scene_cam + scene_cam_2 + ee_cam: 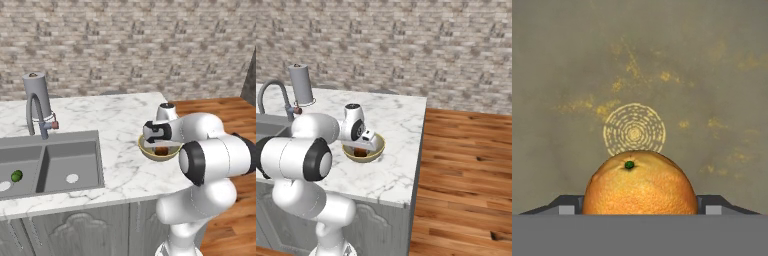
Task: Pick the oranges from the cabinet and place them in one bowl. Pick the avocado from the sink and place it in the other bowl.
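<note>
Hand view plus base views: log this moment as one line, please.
phase: placing | gripper: shut on orange | location: inside pale bowl on counter | avocado: in sink

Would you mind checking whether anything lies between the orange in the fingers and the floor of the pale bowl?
Nothing visible does. The orange sits between the fingers, directly over the bare inside of the pale bowl.

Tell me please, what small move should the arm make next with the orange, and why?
Probably open the jaws and let go. In the hand view the orange sits between the two fingertips, directly over the inside of the pale bowl. Both base views show the gripper low in that bowl on the counter.
</note>
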Available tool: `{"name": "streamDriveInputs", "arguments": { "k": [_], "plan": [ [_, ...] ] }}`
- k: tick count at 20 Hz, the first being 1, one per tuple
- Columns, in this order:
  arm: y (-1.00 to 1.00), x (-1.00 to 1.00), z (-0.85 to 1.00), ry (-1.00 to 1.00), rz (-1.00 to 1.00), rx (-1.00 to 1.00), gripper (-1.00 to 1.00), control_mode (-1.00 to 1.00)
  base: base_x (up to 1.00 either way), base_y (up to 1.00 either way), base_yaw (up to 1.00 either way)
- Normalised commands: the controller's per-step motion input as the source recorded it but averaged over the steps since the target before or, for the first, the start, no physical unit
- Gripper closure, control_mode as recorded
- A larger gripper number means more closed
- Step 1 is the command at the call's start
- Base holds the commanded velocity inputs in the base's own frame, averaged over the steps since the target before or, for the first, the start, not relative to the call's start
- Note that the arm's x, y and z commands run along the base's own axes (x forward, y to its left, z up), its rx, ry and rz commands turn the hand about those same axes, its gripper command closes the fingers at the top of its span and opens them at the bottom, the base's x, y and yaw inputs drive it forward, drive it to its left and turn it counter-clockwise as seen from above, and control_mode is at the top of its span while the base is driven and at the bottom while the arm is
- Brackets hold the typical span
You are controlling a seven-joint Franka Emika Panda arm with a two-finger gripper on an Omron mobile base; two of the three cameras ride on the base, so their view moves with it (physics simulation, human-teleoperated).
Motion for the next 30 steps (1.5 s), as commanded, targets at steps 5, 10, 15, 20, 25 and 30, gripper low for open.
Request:
{"name": "streamDriveInputs", "arguments": {
  "k": [5, 10, 15, 20, 25, 30],
  "plan": [
    [0.0, 0.03, -0.06, 0.0, 0.0, 0.0, 1.0, -1.0, 0.0, 0.0, 0.0],
    [0.0, 0.03, -0.06, 0.0, 0.0, 0.0, 1.0, -1.0, 0.0, 0.0, 0.0],
    [0.0, 0.03, -0.06, 0.0, 0.0, 0.0, 1.0, -1.0, 0.0, 0.0, 0.0],
    [0.0, 0.05, -0.06, 0.0, 0.0, 0.0, 1.0, -1.0, 0.0, 0.0, 0.0],
    [0.0, 0.06, -0.04, 0.0, 0.0, 0.0, 1.0, -1.0, 0.0, 0.0, 0.0],
    [0.0, 0.07, -0.02, 0.0, 0.0, 0.0, 1.0, -1.0, 0.0, 0.0, 0.0]
  ]
}}
